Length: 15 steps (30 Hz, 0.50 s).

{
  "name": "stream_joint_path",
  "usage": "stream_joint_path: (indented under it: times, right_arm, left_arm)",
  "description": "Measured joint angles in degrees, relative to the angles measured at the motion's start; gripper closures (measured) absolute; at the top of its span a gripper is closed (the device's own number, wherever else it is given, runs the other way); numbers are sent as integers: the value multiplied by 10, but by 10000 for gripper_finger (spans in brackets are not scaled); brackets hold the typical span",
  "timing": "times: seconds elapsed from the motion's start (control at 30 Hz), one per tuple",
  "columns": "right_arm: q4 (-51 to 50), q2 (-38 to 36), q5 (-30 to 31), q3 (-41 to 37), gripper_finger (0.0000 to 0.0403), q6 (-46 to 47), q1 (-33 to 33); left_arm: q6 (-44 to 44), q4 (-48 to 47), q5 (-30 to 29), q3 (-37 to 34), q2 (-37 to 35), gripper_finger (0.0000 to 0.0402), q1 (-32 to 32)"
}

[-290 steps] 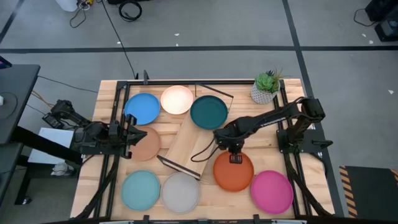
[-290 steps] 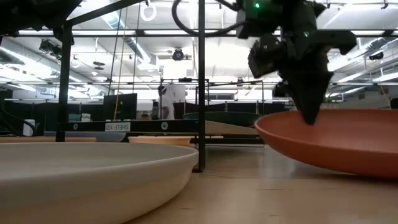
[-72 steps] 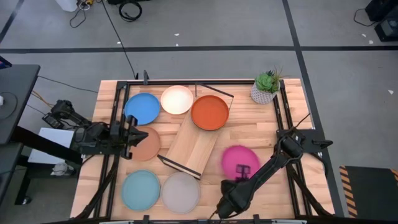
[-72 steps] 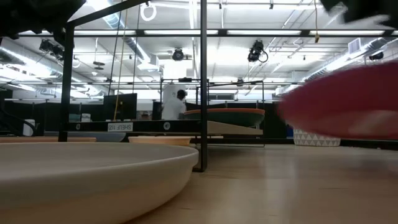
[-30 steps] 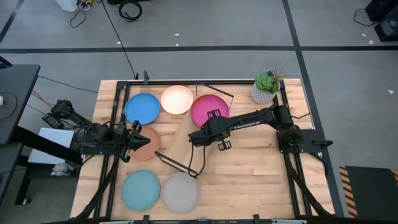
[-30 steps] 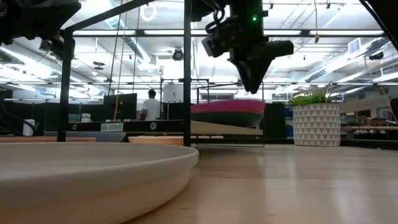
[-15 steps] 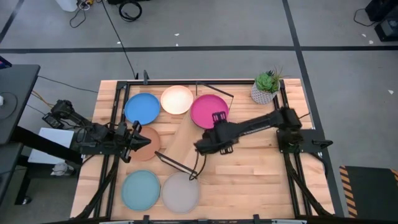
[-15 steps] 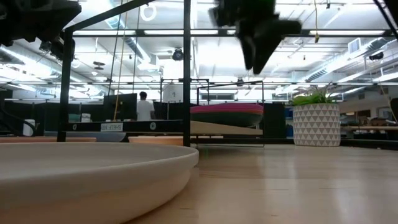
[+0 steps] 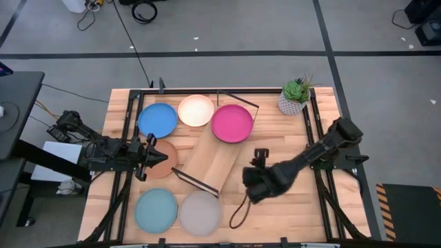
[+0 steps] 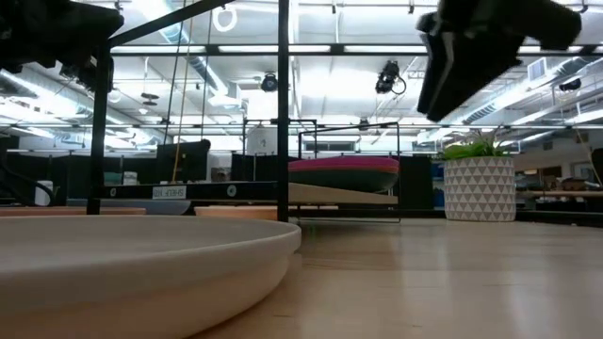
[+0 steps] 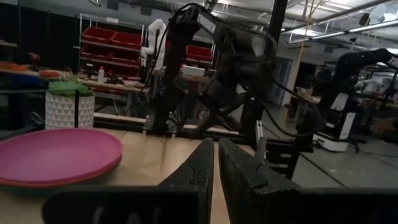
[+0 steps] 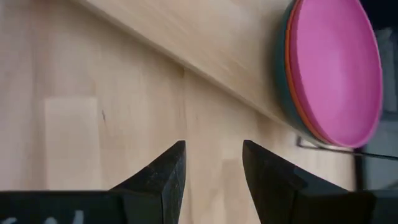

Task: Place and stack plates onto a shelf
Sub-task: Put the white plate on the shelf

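Note:
The pink plate lies on top of an orange and a teal plate at the far end of the shelf, a slanted light wood board. My right gripper hangs open over bare table to the shelf's right, with nothing between its fingers. My left gripper is shut above the terracotta plate, which lies flat on the table. Also flat on the table are the blue, cream, pale blue and grey plates.
A potted plant in a white patterned pot stands at the far right corner. Black frame rails run along the table's left and right sides. Bare wood lies to the right of the shelf, toward the near edge.
My right gripper has drawn back from the pink plate's near rim, rising and moving toward the table's near right. The pink plate stays where it was, on the stack at the shelf's far end.

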Motion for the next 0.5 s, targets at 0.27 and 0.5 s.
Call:
stream_joint_path:
  times: [0.27, 0.5]
  right_arm:
    - [289, -47, 129, -185, 239, -58, 18]
    - [492, -48, 188, -291, 239, -178, 7]
  left_arm:
    - [19, 43, 0, 0, 0, 370, 0]
    - [32, 32, -149, 31, 0, 374, 7]
